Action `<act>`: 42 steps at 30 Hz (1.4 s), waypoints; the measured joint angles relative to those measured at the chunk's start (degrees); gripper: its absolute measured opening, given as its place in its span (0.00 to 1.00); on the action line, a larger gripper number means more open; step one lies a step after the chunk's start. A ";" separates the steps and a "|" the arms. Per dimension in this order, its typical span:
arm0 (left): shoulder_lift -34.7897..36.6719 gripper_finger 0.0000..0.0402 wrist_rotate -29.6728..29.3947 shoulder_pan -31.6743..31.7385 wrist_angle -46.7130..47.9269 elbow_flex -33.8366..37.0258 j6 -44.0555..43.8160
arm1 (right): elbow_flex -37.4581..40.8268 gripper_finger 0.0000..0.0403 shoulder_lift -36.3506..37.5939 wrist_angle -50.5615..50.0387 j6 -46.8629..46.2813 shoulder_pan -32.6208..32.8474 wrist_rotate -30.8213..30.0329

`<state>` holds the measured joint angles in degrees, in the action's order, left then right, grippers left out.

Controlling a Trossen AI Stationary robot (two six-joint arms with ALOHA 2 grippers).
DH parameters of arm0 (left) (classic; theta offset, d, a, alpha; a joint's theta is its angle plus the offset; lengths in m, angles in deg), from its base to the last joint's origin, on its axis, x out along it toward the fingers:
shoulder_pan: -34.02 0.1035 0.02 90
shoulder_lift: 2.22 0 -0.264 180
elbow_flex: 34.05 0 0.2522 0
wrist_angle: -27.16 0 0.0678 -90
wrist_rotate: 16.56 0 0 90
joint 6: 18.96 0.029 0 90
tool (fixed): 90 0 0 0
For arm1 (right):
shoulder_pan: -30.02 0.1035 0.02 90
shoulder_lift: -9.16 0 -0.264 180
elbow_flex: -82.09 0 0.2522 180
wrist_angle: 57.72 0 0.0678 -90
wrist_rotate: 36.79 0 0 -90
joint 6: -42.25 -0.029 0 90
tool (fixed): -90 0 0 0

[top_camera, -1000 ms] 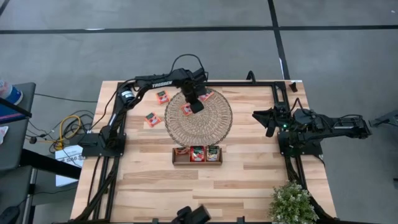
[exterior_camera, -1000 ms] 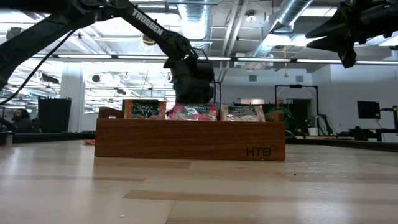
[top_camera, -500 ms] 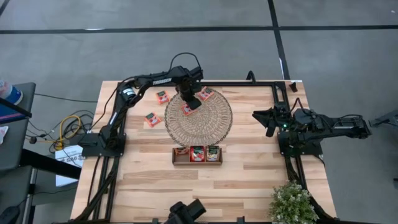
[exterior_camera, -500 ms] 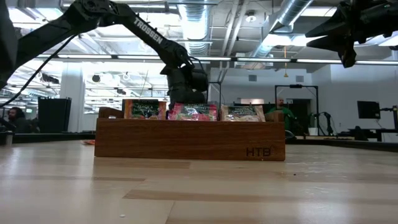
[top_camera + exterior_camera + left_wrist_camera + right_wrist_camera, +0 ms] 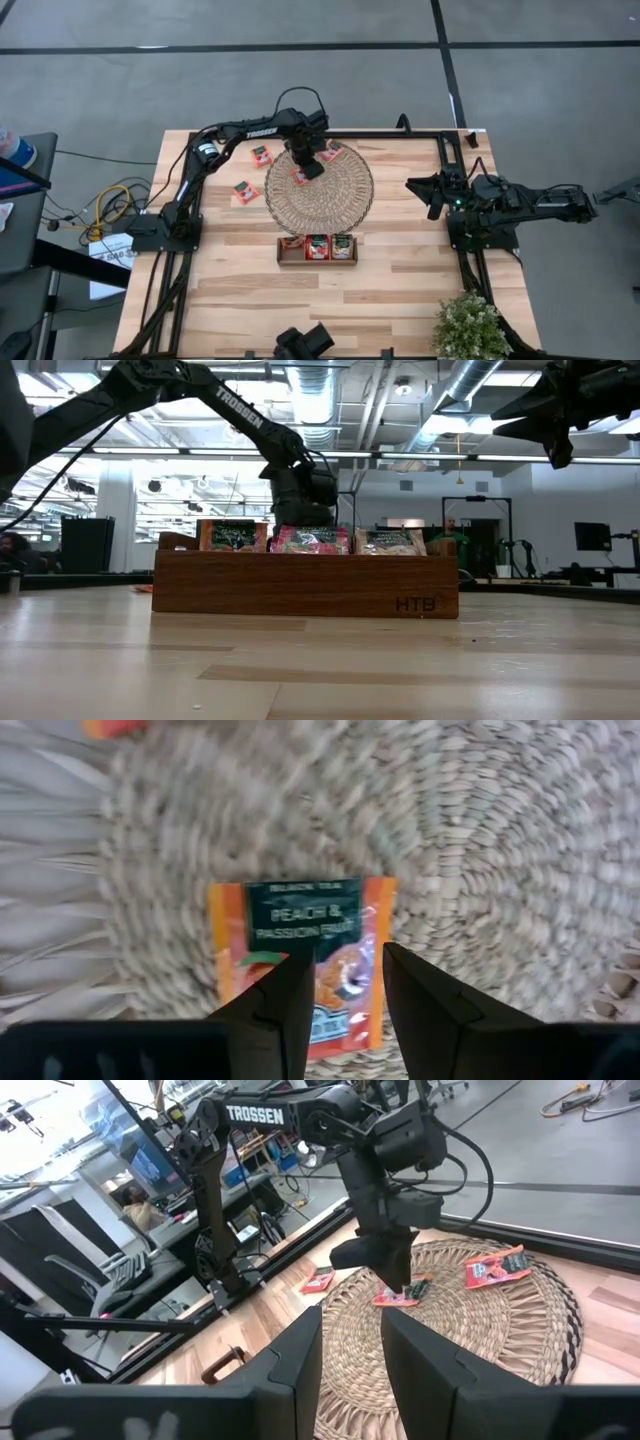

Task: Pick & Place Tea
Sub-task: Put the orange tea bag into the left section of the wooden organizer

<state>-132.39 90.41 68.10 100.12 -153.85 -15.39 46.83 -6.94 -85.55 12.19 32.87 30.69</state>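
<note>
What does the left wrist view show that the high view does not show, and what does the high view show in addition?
Only the left wrist view shows the sachet's label, "Peach & Passion Fruit", between the open fingers.

Only the high view shows the wooden tray holding sachets, two sachets on the bare table, the plant and the right gripper waiting at the table's right edge.

Both show the left gripper over a sachet on the woven mat.

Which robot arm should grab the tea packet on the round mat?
The left. Its claw hangs open right over the tea packet on the mat, while the right claw waits at the table's edge.
</note>
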 joint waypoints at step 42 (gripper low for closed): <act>-2.73 0.28 -7.71 1.19 7.12 -3.63 -13.31 | 0.00 0.24 0.00 0.00 0.02 0.00 -0.04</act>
<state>-135.12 82.70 69.29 107.24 -157.48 -28.70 46.83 -6.94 -85.55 12.21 32.87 30.64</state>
